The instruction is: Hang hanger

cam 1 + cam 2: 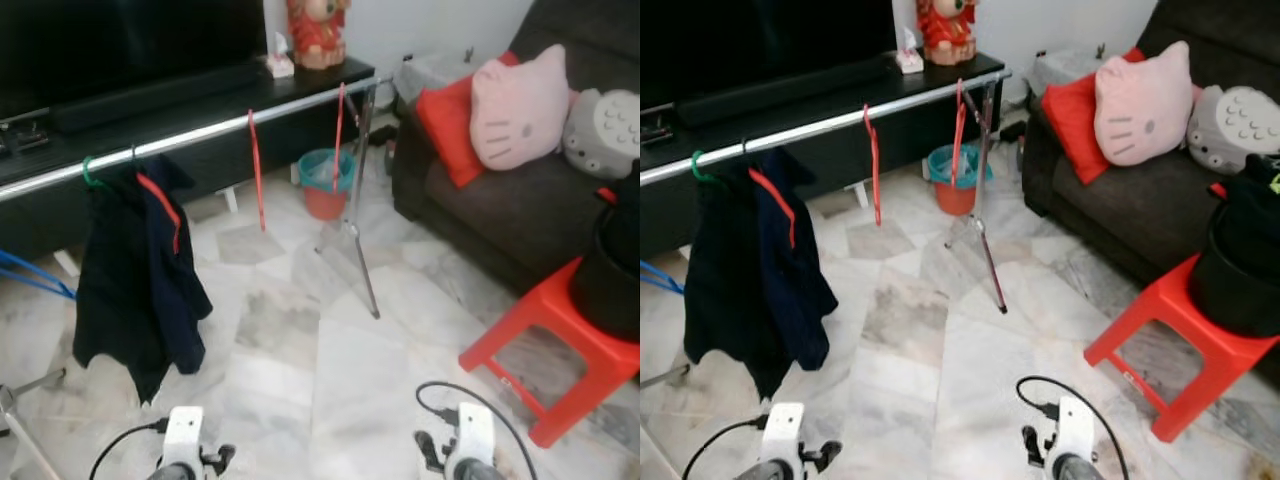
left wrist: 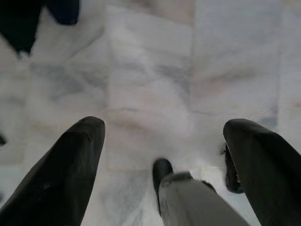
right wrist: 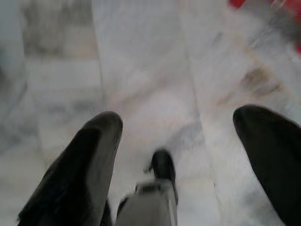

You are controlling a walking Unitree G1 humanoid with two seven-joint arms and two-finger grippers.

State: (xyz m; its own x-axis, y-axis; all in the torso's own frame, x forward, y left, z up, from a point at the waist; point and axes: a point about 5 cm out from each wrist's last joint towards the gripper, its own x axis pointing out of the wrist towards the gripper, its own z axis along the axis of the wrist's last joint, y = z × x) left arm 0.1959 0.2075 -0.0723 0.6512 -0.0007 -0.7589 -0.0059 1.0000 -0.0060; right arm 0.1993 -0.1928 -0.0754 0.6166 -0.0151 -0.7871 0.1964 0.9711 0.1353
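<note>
Well short of the silver garment rail, both the left gripper and right gripper hang spread wide and empty over marble floor, so reaching for the red hanger beside the dark jacket risks fumbling it loose.

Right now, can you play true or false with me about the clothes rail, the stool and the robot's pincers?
1. A dark jacket hangs on the silver rail. True.
2. Two empty red hangers hang on the rail. True.
3. The stool beside the sofa is blue. False: it is red.
4. The left pincer holds a hanger. False: its fingers are spread over bare floor, holding nothing.
5. The pink cat cushion lies on the floor. False: it sits on the sofa.
6. The right pincer is open. True.
</note>
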